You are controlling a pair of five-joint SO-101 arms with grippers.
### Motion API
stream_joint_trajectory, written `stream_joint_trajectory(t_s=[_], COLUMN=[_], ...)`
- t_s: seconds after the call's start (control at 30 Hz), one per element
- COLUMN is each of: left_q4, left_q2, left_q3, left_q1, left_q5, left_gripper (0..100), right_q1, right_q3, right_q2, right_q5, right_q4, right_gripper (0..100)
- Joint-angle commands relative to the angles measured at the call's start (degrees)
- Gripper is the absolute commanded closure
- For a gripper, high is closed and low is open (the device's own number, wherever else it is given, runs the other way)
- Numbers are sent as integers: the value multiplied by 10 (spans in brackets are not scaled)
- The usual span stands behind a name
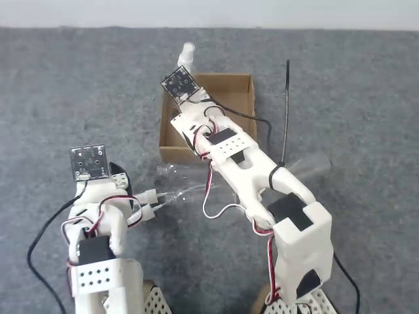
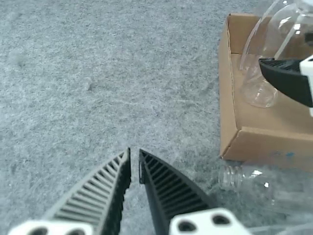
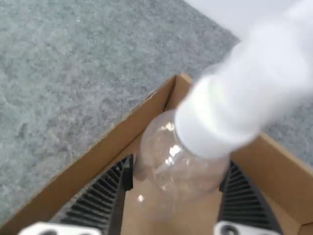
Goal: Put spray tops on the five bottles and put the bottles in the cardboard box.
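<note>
Right gripper point(image 3: 178, 171) part open around capped bottle point(image 3: 168, 147), clear body between both fingers but not gripped, white spray top point(image 3: 230, 107) fitted and sticking up above them. Upright at the far left corner of the cardboard box point(image 3: 93, 166) as seen from the high view, lower part down inside the walls. Resting on the box floor or just above it: hard to tell. In the left wrist view, capped bottle upright in the box close to a side wall, one black finger of the right gripper against it.

Left gripper point(image 2: 134, 155) low over grey carpet point(image 2: 98, 73), fingers drawn in to a thin slit, nothing between them. Near-left of the box, apart from it.

On the carpet just beside the box's near wall: uncapped bottle point(image 1: 175, 173) on its side, open neck toward the left arm point(image 1: 98, 261). Next to that neck, two loose spray tops point(image 1: 150, 195) with thin dip tubes, just beside the left arm. Second clear bottle point(image 1: 313, 166) lying on the far side of the right arm point(image 1: 249, 170), partly behind it, neck end hidden.
</note>
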Motion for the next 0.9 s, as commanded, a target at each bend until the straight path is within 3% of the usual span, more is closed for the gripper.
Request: stream_joint_trajectory(t_s=[0.0,0.87], left_q4=[-17,-17], left_q2=[-9,-9], left_q3=[-6,-6], left_q1=[-2,-2], left_q5=[-5,-5], left_gripper=[969,969], right_q1=[9,3], right_q3=[-18,-18], right_q2=[-15,-93], right_q5=[4,4], right_q4=[4,159], right_gripper=[777,777])
